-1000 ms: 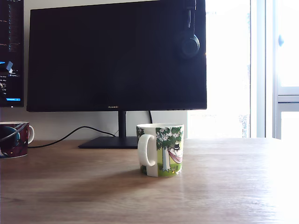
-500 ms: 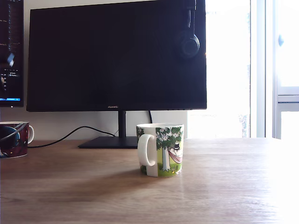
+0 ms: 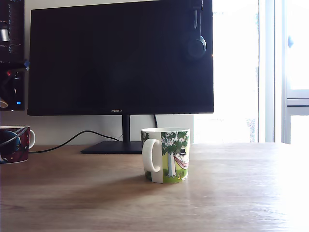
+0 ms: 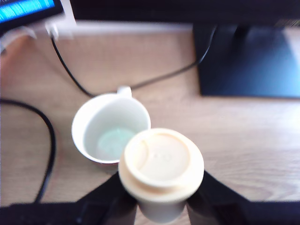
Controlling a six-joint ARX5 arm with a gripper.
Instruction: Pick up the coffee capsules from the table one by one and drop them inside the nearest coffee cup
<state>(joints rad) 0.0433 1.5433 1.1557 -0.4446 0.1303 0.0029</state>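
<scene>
The fingers (image 4: 161,206) are gripping the cream capsule (image 4: 161,165) above the desk (image 4: 243,136), just beside an empty white mug (image 4: 111,127), seemingly lining up a drop.

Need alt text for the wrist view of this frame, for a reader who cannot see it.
The gripper holds a cream-beige coffee capsule above the wooden table, close over the rim of a white-lined mug. Nothing lies inside. Black cables and a monitor base sit beyond.
</scene>
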